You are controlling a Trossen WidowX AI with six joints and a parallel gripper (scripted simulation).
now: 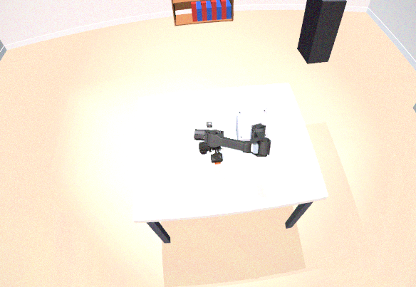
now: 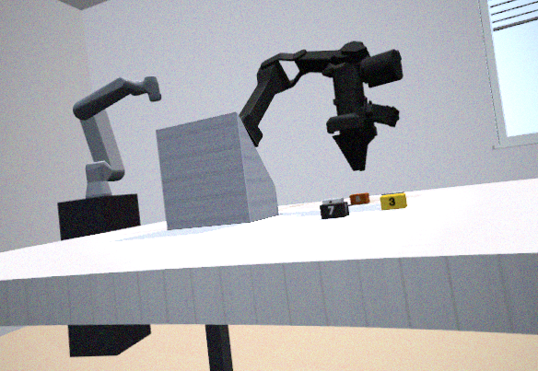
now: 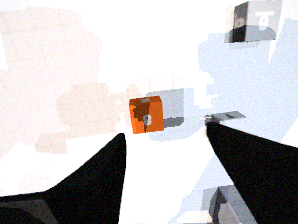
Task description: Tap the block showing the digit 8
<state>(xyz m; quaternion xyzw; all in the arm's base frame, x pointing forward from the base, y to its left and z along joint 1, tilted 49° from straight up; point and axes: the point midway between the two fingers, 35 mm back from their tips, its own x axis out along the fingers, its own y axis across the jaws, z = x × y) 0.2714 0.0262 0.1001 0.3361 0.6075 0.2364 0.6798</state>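
The orange block shows an 8 in the wrist view, partly under a dark shadow. It rests on the table beyond the left fingertip. My gripper is open and empty, its fingers partly drawn together, and points down above the table, clear of the blocks. In the top view the arm hides most of the orange block. A black block shows a 7 and a yellow block shows a 3. A grey block is at the wrist view's upper right; its digit is unclear.
A white block stands just behind the black one in the exterior view. A large grey box stands by the arm on the white table. A bookcase and a black pedestal are beyond the table.
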